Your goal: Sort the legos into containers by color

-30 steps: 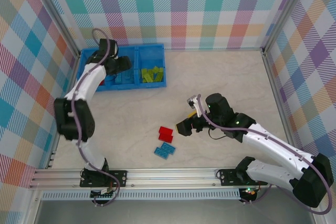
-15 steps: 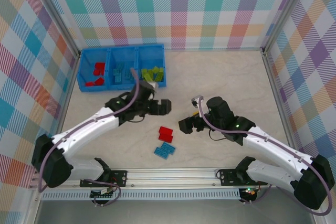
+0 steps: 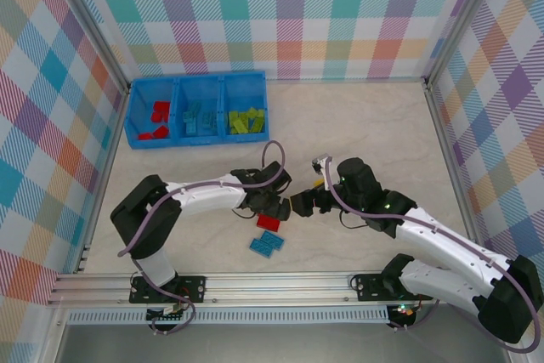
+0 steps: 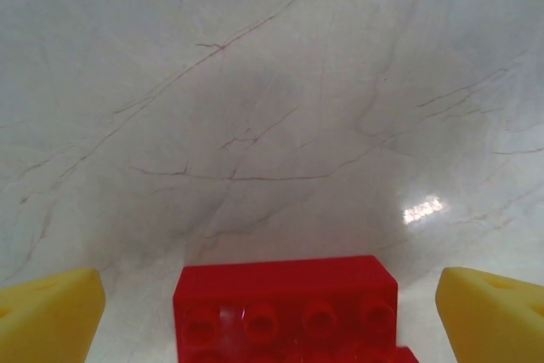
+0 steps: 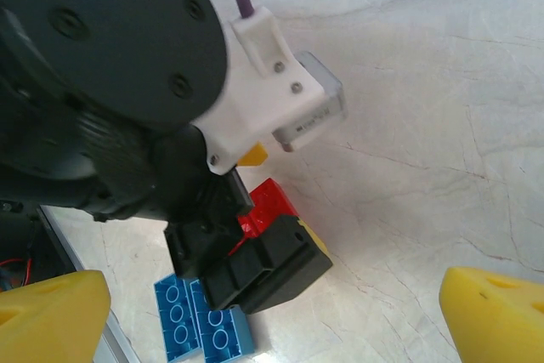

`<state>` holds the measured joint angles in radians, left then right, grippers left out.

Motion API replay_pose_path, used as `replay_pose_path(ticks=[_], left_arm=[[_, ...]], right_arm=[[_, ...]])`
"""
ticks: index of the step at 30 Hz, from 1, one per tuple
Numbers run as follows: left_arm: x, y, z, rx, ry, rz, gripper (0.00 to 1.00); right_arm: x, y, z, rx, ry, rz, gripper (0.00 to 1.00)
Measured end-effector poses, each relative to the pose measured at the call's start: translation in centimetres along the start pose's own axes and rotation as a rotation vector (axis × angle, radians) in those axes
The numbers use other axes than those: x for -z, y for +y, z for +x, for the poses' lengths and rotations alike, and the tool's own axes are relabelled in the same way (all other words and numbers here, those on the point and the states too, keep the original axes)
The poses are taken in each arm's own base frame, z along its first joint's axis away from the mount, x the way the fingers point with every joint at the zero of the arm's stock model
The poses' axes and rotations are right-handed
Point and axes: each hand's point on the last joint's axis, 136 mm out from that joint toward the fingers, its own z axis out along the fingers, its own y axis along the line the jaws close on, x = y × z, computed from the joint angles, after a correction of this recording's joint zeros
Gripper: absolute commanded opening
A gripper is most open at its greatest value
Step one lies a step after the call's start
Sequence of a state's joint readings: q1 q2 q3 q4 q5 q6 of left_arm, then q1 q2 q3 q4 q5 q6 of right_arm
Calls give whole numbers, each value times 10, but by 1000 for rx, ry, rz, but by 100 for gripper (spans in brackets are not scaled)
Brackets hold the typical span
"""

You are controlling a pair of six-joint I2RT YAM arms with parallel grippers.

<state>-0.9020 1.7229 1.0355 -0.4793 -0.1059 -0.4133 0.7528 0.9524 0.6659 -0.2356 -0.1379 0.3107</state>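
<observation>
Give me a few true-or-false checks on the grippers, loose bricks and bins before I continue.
1. The left gripper is open, lined up over a red brick. True.
2. The right gripper is shut on a brick. False: it is open and holds nothing.
3. Green bricks lie in the right-hand bin of the tray. True.
4. The blue bricks near the arms lie in the tray. False: they lie on the table.

Pale marble-look tabletop (image 3: 357, 116) with thin grey veins, boxed in on three sides by walls (image 3: 289, 14) of pastel plaid, silver metal posts (image 3: 461, 19) at the far corners, ribbed metal rail (image 3: 280, 282) along the near edge, soft even light, one small glare spot (image 4: 422, 209).
</observation>
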Motion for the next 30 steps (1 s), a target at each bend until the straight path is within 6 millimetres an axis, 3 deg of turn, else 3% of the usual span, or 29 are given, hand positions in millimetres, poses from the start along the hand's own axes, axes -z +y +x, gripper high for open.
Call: replay_pose_path(ticks=[7,14,18,20,23,28,30], left_arm=[[-11,-3,5,-4,22,-4,58],[-7,-1,1,7,2,-15,52],[19,11,-19,34,-88,-32,52],[42,27,-37,71,-158,-39,52],[86,73,-76,182,-305,-70,52],[157,172,-124,387,-522,-182,53],[176,210,-135,468,-579,-219,53]], right_arm=[[0,-1,0,0,-1,7,100],[-1,-2,1,0,1,7,100],[0,5,0,9,-6,-29,100],[0,10,0,18,-15,-64,100],[-1,18,1,29,-21,-115,100],[-1,26,-1,41,-38,-165,99],[-1,28,-2,44,-43,-175,100]])
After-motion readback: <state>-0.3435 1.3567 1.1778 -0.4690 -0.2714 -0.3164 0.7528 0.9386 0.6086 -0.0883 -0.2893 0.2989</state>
